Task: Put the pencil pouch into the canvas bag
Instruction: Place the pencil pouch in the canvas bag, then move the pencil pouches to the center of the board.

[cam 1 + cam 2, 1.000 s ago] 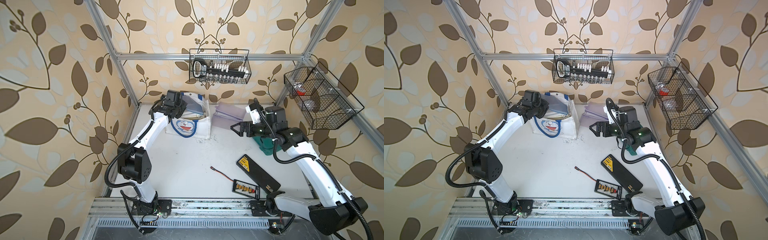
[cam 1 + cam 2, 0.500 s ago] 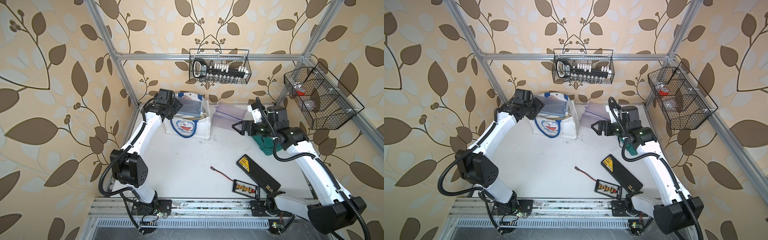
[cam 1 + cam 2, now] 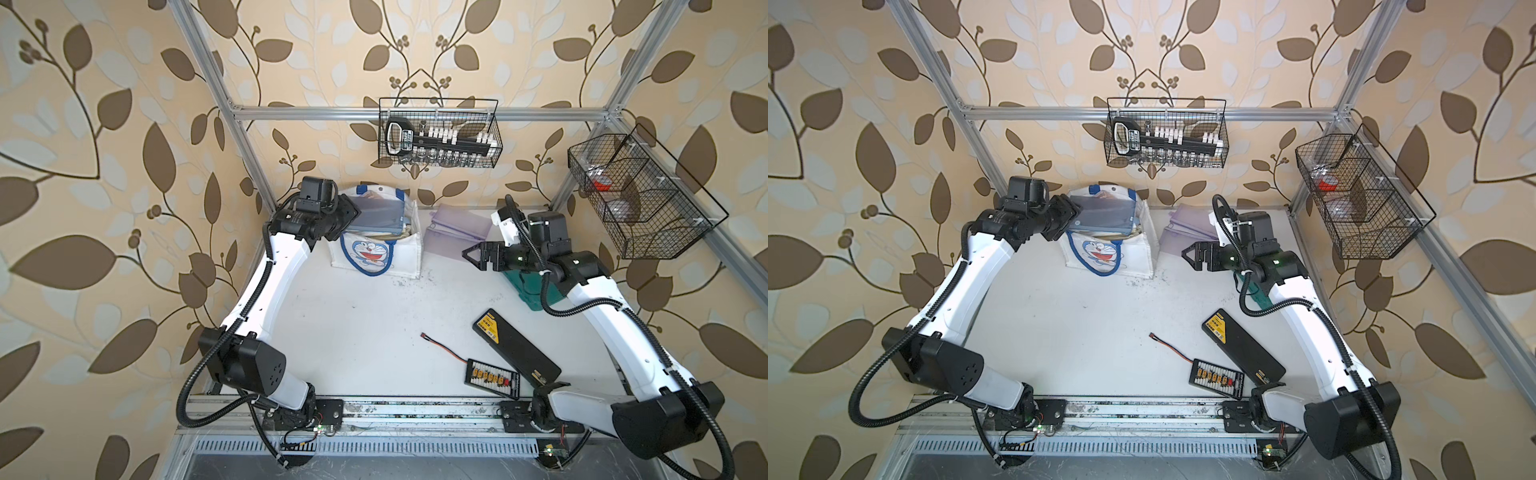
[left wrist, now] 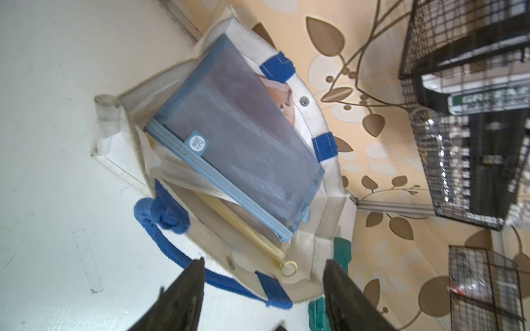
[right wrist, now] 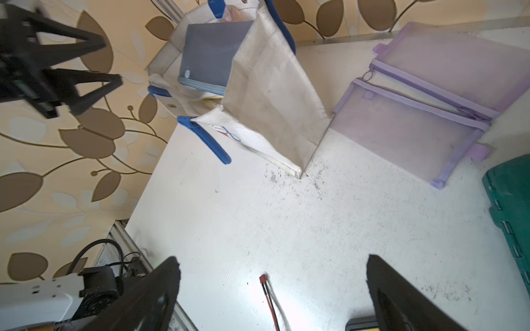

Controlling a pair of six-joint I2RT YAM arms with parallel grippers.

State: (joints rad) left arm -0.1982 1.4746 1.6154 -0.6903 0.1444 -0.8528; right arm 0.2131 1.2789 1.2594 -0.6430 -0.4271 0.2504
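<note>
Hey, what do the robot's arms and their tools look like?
The left arm and right arm have white shells, black joints and ribbed black cable hoses alongside. The left tool and right tool each carry two black triangular open-frame fingers.

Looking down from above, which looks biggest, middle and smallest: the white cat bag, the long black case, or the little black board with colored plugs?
Largest to smallest in a top view:
1. canvas bag
2. long black case
3. little black board
</note>
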